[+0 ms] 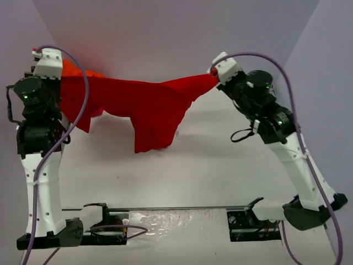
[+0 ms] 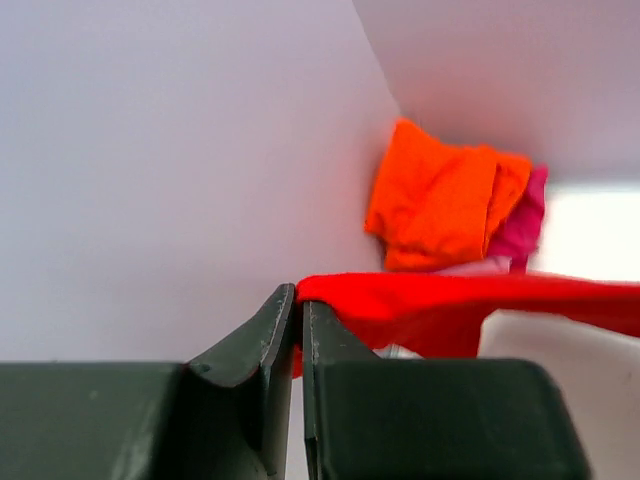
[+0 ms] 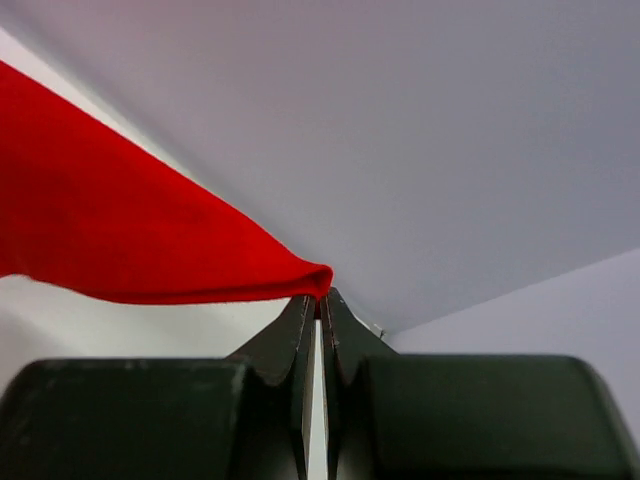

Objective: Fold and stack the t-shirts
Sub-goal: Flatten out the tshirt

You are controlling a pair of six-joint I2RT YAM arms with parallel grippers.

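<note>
The red t-shirt [image 1: 144, 105] hangs stretched in the air between both arms, its middle sagging down toward the table. My left gripper [image 1: 62, 79] is shut on its left corner; the left wrist view shows red cloth [image 2: 470, 305] pinched at the fingertips [image 2: 299, 292]. My right gripper [image 1: 213, 73] is shut on the right corner, where the red cloth [image 3: 150, 250] bunches at the fingertips [image 3: 321, 297]. An orange t-shirt [image 2: 435, 200] lies folded in the far left corner, on top of a pink t-shirt [image 2: 522, 225].
Pale walls close the table [image 1: 220, 154] in at the back and on both sides. The arm bases and a black rail [image 1: 176, 210] run along the near edge. Purple cables [image 1: 83, 99] loop by each arm.
</note>
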